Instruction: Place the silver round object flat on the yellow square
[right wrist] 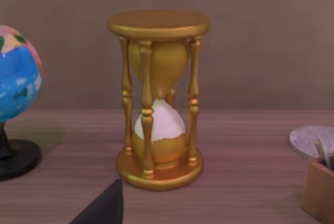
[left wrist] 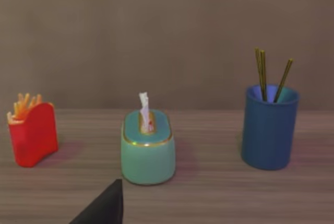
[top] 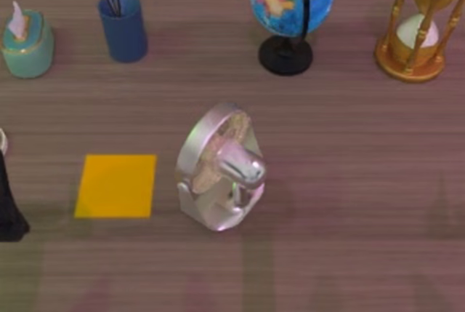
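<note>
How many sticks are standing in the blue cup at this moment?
3 sticks, all in the blue cup at the table's back left, beside the teal tissue holder; two stand close together, one leans apart. More could be hidden inside.

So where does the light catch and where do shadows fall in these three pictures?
Top view: bright glare on the silver fan hub; soft shadow below and right of it; the yellow square looks evenly lit. Left wrist view: faint shadows beside the teal tissue box and blue cup. Right wrist view: sheen on the gold hourglass; darker shadow beside the globe stand.
</note>
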You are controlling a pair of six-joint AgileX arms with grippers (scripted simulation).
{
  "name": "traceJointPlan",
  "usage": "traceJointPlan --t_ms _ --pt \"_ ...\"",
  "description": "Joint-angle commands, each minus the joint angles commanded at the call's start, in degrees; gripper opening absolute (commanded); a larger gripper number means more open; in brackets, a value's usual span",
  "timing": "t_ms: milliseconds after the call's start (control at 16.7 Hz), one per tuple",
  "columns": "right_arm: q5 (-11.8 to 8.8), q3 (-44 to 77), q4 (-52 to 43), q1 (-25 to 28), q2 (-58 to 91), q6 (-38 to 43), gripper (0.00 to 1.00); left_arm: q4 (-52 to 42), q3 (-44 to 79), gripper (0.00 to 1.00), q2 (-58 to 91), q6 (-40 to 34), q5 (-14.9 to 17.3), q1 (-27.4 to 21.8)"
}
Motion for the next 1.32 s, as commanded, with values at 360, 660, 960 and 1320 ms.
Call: traceJointPlan --t_ms 360,660,960,1320 --pt "0.0 0.0 0.0 0.0 0.0 0.0 1.00 -5.7 4.6 1.00 5.8 0.8 0.5 -2.2" --pt "0.0 0.0 0.0 0.0 0.0 0.0 1.00 -21.8 21.3 1.00 23.8 2.4 1.5 -8.4" --pt "0.0 0.0 0.0 0.0 0.0 0.0 1.00 -41.5 48.0 1.00 48.6 3.2 2.6 -16.4" --pt "0.0 0.0 0.0 0.0 0.0 0.0 1.00 -64.3 83.7 1.00 82.1 2.5 2.7 -25.6"
